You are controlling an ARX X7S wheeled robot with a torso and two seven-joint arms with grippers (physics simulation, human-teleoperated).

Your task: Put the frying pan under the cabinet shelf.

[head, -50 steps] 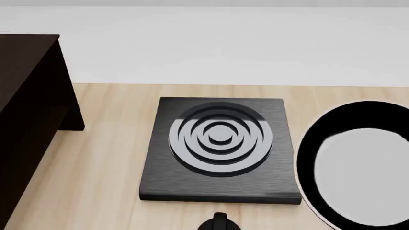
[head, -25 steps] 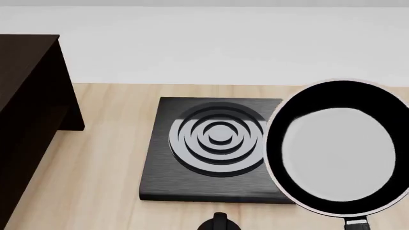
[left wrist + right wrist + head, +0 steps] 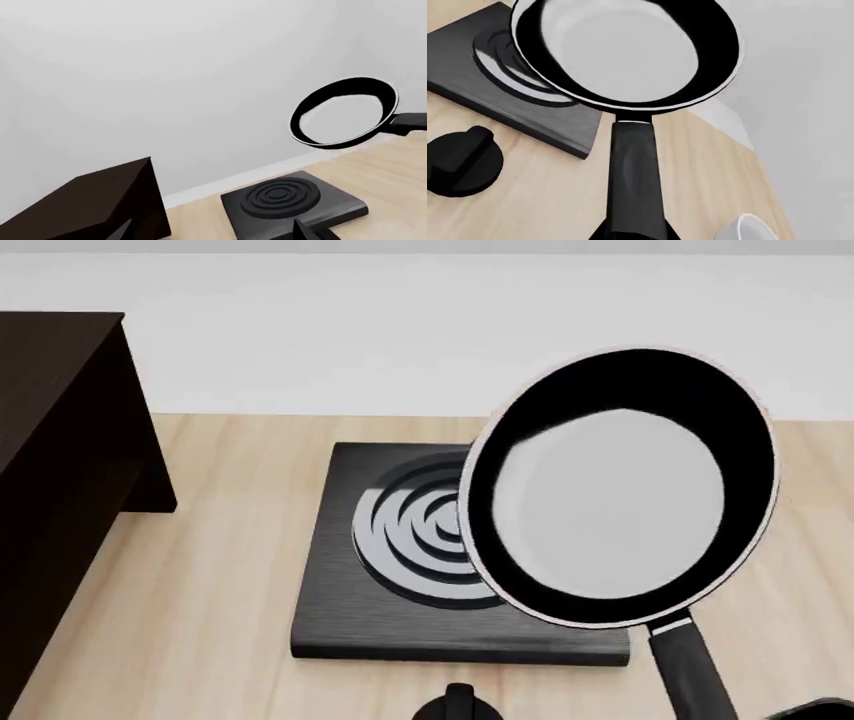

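Frying pan is hanging tilted in the air above the burner plate, well apart from the cabinet shelf. The right claw is pinching its handle; whether the left claw is spread or pinching, I cannot tell.

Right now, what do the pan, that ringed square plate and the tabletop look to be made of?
The frying pan looks like glossy black coated metal, its base mirroring pale light. The burner plate seems brushed dark metal, faintly streaked, with shiny rings. The tabletop shows pale wood grain, possibly laminate.
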